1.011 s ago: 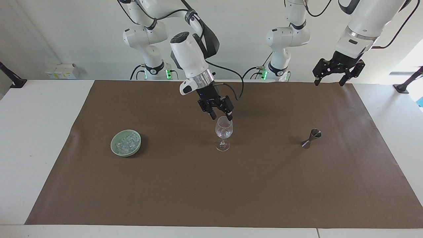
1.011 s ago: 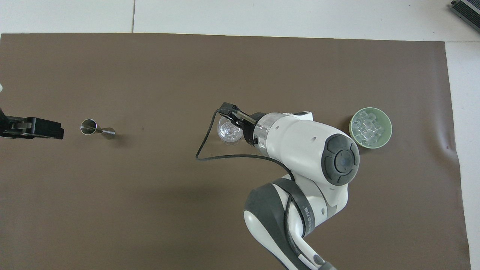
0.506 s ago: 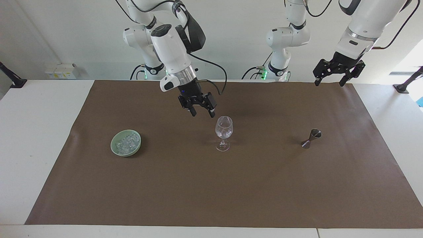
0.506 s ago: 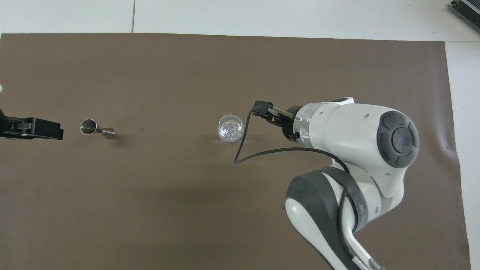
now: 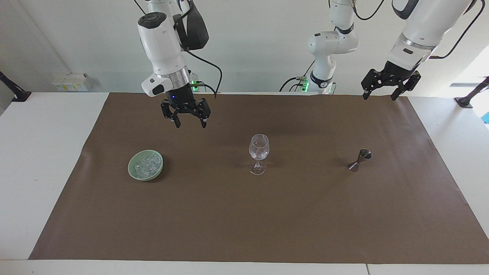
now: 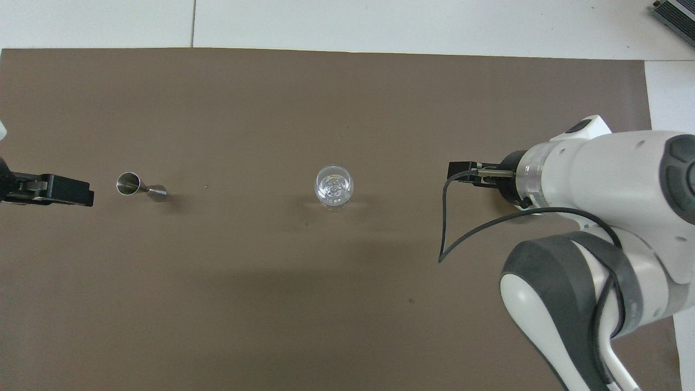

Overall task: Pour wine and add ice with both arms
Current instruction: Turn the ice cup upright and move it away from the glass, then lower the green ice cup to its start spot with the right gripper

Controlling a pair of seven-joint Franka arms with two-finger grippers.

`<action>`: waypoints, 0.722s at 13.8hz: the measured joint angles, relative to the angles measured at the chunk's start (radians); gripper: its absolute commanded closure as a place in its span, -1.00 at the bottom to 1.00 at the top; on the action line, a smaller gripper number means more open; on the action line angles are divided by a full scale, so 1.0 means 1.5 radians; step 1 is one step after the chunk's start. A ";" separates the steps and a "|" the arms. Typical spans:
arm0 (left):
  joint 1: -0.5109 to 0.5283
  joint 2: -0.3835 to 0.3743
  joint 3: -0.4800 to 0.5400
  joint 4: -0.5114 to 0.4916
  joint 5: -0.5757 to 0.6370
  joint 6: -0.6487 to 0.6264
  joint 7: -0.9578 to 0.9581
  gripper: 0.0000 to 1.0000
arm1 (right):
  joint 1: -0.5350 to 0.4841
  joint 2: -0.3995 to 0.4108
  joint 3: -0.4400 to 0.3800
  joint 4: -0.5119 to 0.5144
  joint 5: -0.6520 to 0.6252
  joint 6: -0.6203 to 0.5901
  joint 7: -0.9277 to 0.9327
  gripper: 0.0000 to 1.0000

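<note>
A clear stemmed wine glass (image 5: pixel 259 152) (image 6: pixel 334 185) stands upright mid-mat with clear ice chunks (image 5: pixel 259 152) in its bowl. More ice (image 5: pixel 146 164) fills a pale green bowl (image 5: pixel 133 170) toward the right arm's end; in the overhead view the right arm covers that bowl. My right gripper (image 5: pixel 191 124) hangs open and empty over the mat between bowl and glass, closer to the bowl. My left gripper (image 5: pixel 379 96) (image 6: pixel 81 190) waits open, high over the mat's edge at the left arm's end. The wine is out of view.
A small metal jigger (image 5: pixel 359 160) (image 6: pixel 140 186) stands on the brown mat (image 5: pixel 305 221) toward the left arm's end, in line with the glass. White tabletop (image 5: pixel 46 152) borders the mat on both ends.
My right gripper lifted away from just over the glass rim and swung toward the bowl's end of the table, open throughout. The left arm barely moved.
</note>
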 measured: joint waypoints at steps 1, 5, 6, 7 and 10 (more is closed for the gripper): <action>0.000 -0.001 0.001 -0.005 0.000 0.000 0.013 -1.00 | -0.015 -0.004 0.000 0.001 0.000 -0.004 -0.023 -1.00; 0.000 -0.006 0.004 -0.012 -0.001 0.000 0.023 -1.00 | -0.050 -0.010 -0.001 0.051 -0.002 -0.103 -0.048 -1.00; 0.000 -0.007 0.004 -0.012 -0.001 0.000 0.023 -1.00 | -0.054 -0.010 -0.001 0.072 -0.007 -0.135 -0.057 -1.00; 0.000 -0.007 0.004 -0.012 -0.001 0.000 0.024 -1.00 | -0.059 -0.009 -0.001 0.098 -0.018 -0.170 -0.071 -1.00; 0.000 -0.008 0.004 -0.012 -0.002 0.000 0.025 -1.00 | -0.065 0.010 -0.001 0.175 -0.050 -0.232 -0.090 -1.00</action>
